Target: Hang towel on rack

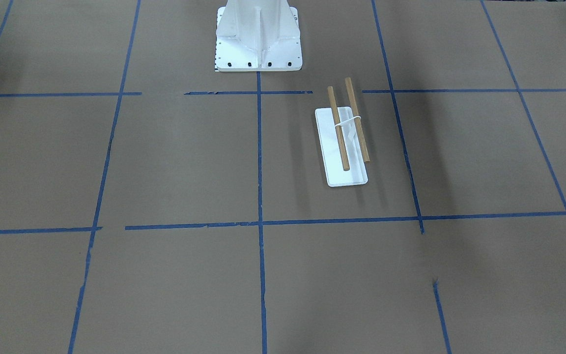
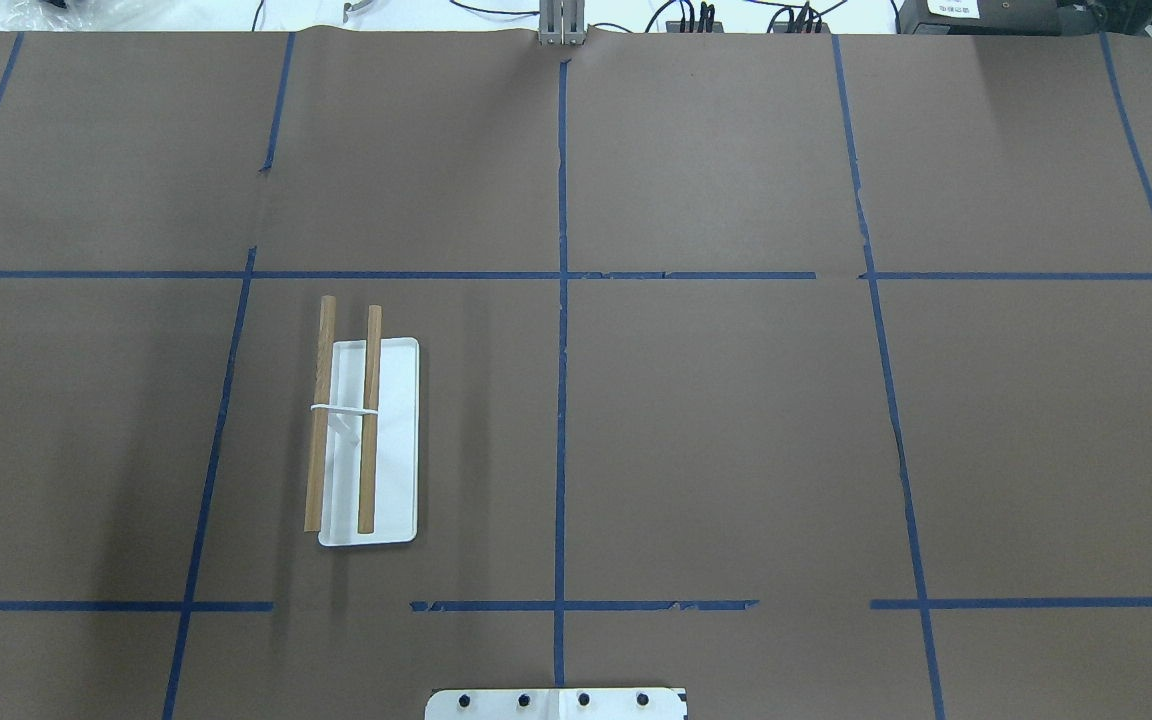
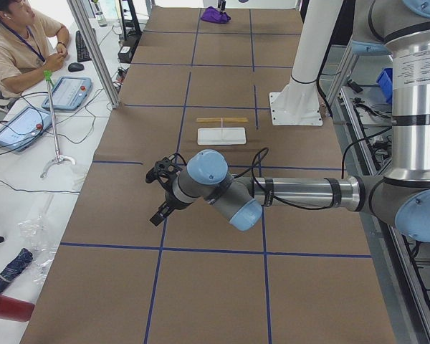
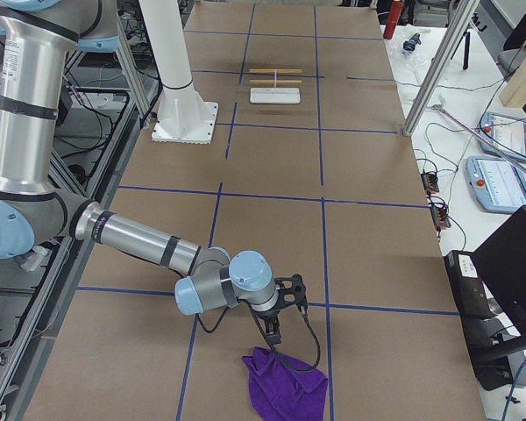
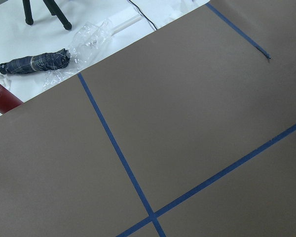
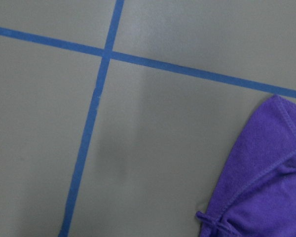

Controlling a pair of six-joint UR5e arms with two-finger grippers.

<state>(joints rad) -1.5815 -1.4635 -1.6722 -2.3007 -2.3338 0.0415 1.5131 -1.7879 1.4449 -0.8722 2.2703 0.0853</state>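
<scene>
The rack (image 2: 366,440) stands on the brown table left of centre, two wooden dowels on a white base; it also shows in the front view (image 1: 342,142) and both side views (image 3: 222,132) (image 4: 274,88). The purple towel (image 4: 285,390) lies crumpled on the table at the robot's far right end, and a corner of it shows in the right wrist view (image 6: 266,182). My right gripper (image 4: 276,331) hovers just beside and above the towel; it is open. My left gripper (image 3: 158,197) hangs over bare table at the left end, apart from the rack; it is open.
The large white ribbed pedestal (image 1: 258,39) stands at the table's robot side. Blue tape lines grid the table. A seated operator (image 3: 14,43) and tablets are beyond the far edge. A folded umbrella (image 5: 34,61) lies off the table's left end.
</scene>
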